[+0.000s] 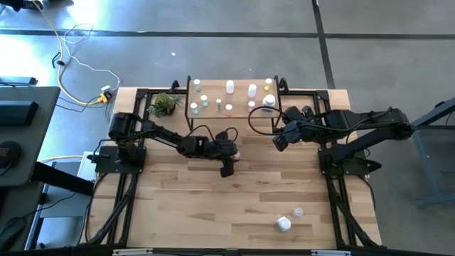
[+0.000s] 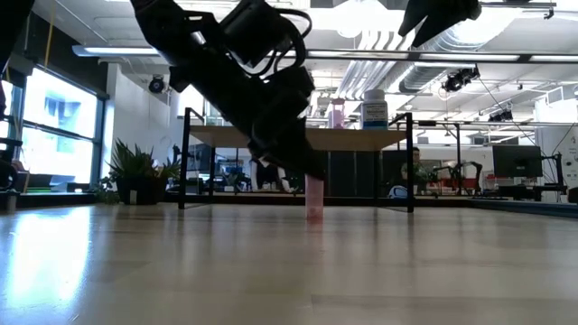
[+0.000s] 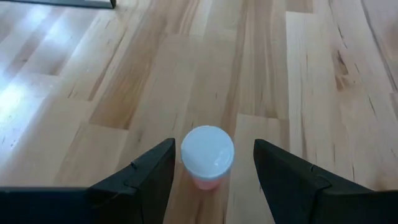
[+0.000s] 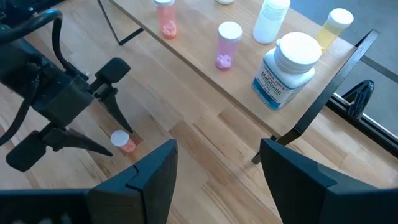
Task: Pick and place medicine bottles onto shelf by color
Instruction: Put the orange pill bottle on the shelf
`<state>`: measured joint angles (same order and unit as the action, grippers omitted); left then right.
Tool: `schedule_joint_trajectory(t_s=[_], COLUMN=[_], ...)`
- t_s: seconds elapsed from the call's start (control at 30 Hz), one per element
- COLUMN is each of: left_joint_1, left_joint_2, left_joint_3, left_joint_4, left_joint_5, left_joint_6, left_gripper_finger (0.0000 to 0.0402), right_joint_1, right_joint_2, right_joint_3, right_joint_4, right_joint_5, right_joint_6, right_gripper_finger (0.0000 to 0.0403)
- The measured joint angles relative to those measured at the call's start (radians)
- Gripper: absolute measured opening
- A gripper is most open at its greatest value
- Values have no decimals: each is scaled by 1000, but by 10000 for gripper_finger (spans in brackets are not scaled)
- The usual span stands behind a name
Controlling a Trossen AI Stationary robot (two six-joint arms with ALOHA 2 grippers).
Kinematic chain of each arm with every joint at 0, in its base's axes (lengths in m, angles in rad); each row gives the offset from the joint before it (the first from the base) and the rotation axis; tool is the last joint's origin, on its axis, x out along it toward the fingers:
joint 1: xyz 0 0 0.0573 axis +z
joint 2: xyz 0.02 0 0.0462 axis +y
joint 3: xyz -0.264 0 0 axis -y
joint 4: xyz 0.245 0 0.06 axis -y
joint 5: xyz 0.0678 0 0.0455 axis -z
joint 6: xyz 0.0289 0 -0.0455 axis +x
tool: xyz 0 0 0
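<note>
Below us, the left gripper sits low at the table's middle, its fingers spread on either side of a small pink bottle with a white cap, standing upright; we see gaps on both sides, so nothing is grasped. The right gripper hangs unclenched and empty just in front of the shelf, where more bottles stand. Two white bottles lie near the table's front edge. From table height, the left arm hides only the top of the pink bottle.
</note>
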<state>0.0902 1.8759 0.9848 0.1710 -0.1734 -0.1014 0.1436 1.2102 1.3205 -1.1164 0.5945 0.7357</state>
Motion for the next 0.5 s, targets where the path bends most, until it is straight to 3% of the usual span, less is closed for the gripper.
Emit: schedule_joint_trajectory(t_s=[0.23, 0.5], left_joint_1=[0, 0], left_joint_2=[0, 0], left_joint_3=[0, 0], left_joint_4=[12, 12], left_joint_5=[-3, -3], left_joint_6=[0, 32], left_gripper_finger=[203, 151], right_joint_1=[0, 0], right_joint_2=[0, 0], right_joint_3=[0, 0], right_joint_4=[0, 0], right_joint_5=[0, 0], right_joint_6=[0, 0], right_gripper_finger=[220, 220])
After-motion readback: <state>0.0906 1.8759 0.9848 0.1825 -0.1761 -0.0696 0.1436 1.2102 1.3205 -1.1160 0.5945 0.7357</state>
